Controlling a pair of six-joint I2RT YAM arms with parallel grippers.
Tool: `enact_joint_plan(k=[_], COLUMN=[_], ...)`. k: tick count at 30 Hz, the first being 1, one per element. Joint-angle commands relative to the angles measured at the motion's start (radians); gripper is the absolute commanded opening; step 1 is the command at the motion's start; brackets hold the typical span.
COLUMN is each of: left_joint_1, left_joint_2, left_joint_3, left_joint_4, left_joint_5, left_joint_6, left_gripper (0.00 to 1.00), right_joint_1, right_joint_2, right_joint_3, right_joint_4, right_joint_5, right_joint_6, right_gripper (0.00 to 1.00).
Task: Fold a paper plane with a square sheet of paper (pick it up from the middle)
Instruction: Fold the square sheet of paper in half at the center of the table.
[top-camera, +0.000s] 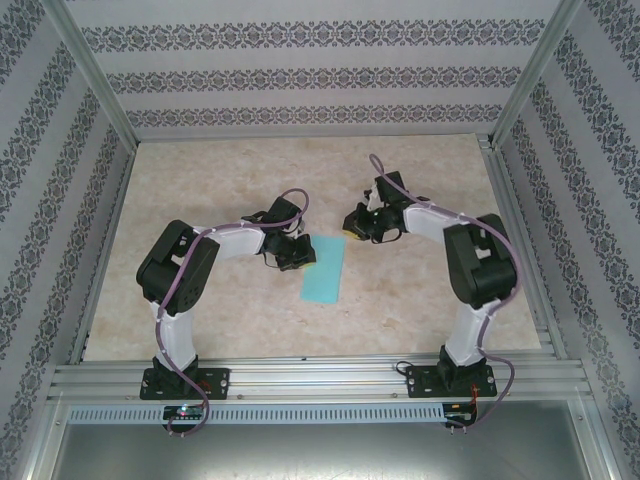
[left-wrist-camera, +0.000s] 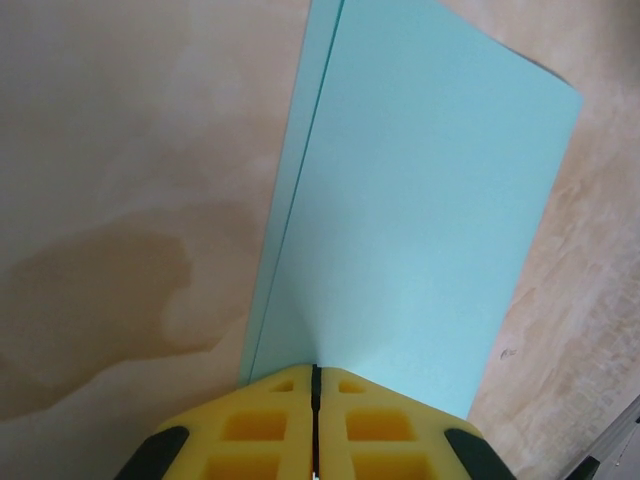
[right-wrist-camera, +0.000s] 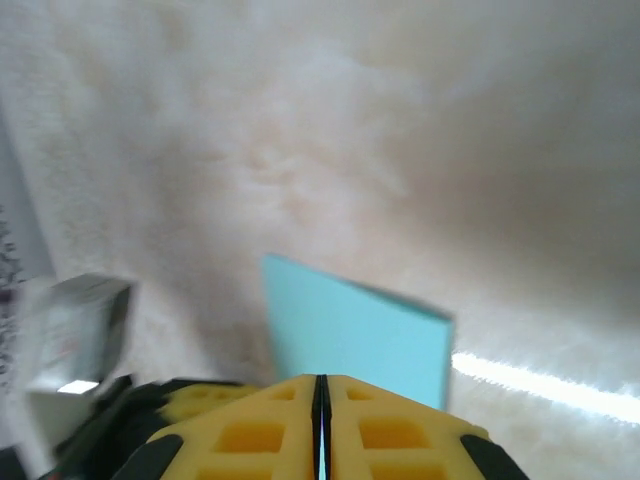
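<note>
The square sheet of paper (top-camera: 324, 270) lies flat on the table, folded in half into a narrow turquoise rectangle. In the left wrist view the sheet of paper (left-wrist-camera: 420, 220) shows two layers along its left edge. My left gripper (top-camera: 298, 258) is shut, and its yellow tips (left-wrist-camera: 315, 370) sit on the left edge of the sheet as seen from above; whether any paper is pinched between them I cannot tell. My right gripper (top-camera: 355, 232) is slightly open and holds nothing, just beyond the far right corner of the paper. In the blurred right wrist view the paper (right-wrist-camera: 350, 335) lies ahead of that gripper (right-wrist-camera: 320, 378).
The marble-patterned tabletop (top-camera: 200, 200) is ringed by aluminium rails, with the front rail (top-camera: 320, 375) by the arm bases and patterned walls behind. A brownish stain (left-wrist-camera: 110, 270) marks the table left of the sheet.
</note>
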Motion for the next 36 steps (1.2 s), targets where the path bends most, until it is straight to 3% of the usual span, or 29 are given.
enact_joint_plan(k=[1,7,12,24,36], left_joint_1=[-0.014,-0.014,-0.014,-0.014,-0.014], left_joint_2=[-0.021,-0.025,-0.026,-0.027,-0.04], left_joint_3=[-0.009,-0.009,-0.006,-0.006,0.0], left_joint_4=[-0.079,-0.074,-0.079,-0.083,-0.081], left_joint_5=[0.003,0.011,0.012,0.008,0.015], left_joint_6=[0.023,0.025,0.026,0.022,0.021], left_gripper=[0.1,0.11,0.12,0.12,0.12], right_joint_1=[0.05,0.181,0.268,0.276,0.306], right_joint_2=[-0.106,-0.211,-0.228,-0.169,-0.33], right_joint_3=[-0.097,-0.334,-0.424,-0.567,-0.483], right_joint_4=[0.038,0.211,0.266,0.207,0.168], right_joint_5=[-0.015,0.017,0.017,0.066,0.033], right_joint_6=[0.032,0.162,0.185,0.127,0.108], right_gripper=[0.13,0.11,0.1,0.1,0.12])
